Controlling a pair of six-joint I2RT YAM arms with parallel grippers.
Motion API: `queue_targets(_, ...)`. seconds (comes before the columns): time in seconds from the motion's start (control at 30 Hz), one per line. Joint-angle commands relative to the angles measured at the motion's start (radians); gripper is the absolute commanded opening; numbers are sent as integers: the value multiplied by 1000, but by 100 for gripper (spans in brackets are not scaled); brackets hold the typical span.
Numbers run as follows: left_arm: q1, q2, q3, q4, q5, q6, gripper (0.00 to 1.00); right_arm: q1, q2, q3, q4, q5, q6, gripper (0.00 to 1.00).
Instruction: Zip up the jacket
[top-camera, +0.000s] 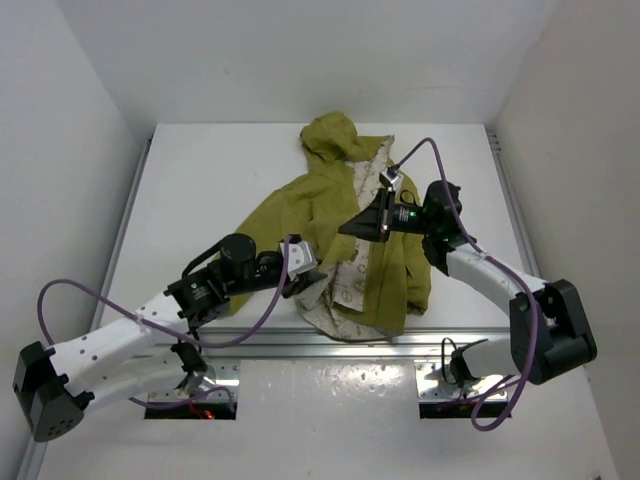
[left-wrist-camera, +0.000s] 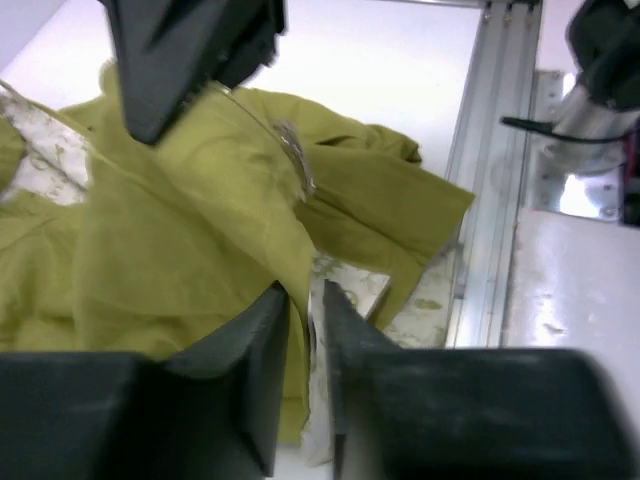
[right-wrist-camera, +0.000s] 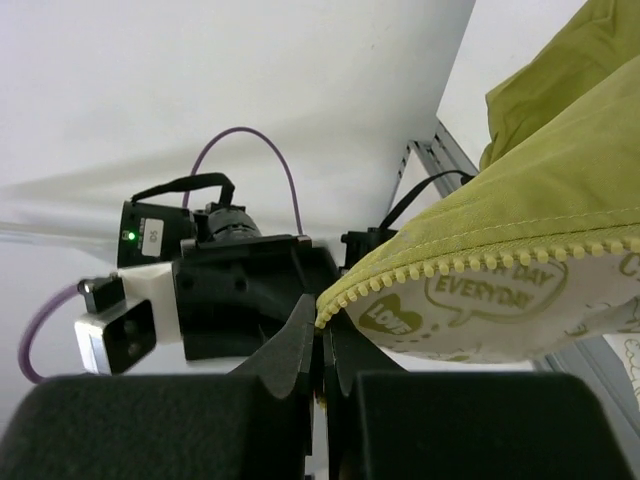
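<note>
Likely step: aligning zipper halves. Releasing jacket hem edge with left gripper, lower centre; pinching toothed edge with right gripper, centre. Next: mate ends without slack.

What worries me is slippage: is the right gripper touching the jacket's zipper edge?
Touching. The right wrist view shows the right gripper pinching the zipper edge of the jacket.

White table, olive-green jacket lying crumpled on it a little toward 3 o'clock from the middle, hood at 12 o'clock, hem at 6 o'clock just beside the aluminium rail, cream printed lining showing.
</note>
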Motion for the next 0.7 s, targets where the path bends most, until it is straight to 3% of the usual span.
queue_targets(0.0, -10, -51, 9, -49, 26, 2, 59, -6, -22, 19, 67, 11, -17, 0)
queue_targets(0.03, 2, -51, 19, -49, 0, -41, 99, -7, -22, 21, 82, 11, -22, 0)
queue_targets(0.07, 22, -62, 32, -63, -14, -135, 100, -4, -27, 21, 91, 8, -25, 0)
queue_targets(0.2, 129, -51, 153, -106, 46, -262, 100, 3, -16, 24, 134, -3, -37, 0)
queue_targets(0.37, 220, 4, 191, -83, 127, -475, 100, 17, -11, 38, 153, -5, -49, 0)
queue_targets(0.53, 260, 105, 201, -6, 352, -593, 93, 34, -4, 56, 142, -6, -63, 0)
queue_targets(0.67, 229, 117, 179, 37, 302, -594, 92, 34, -4, 74, 131, -5, -71, 0)
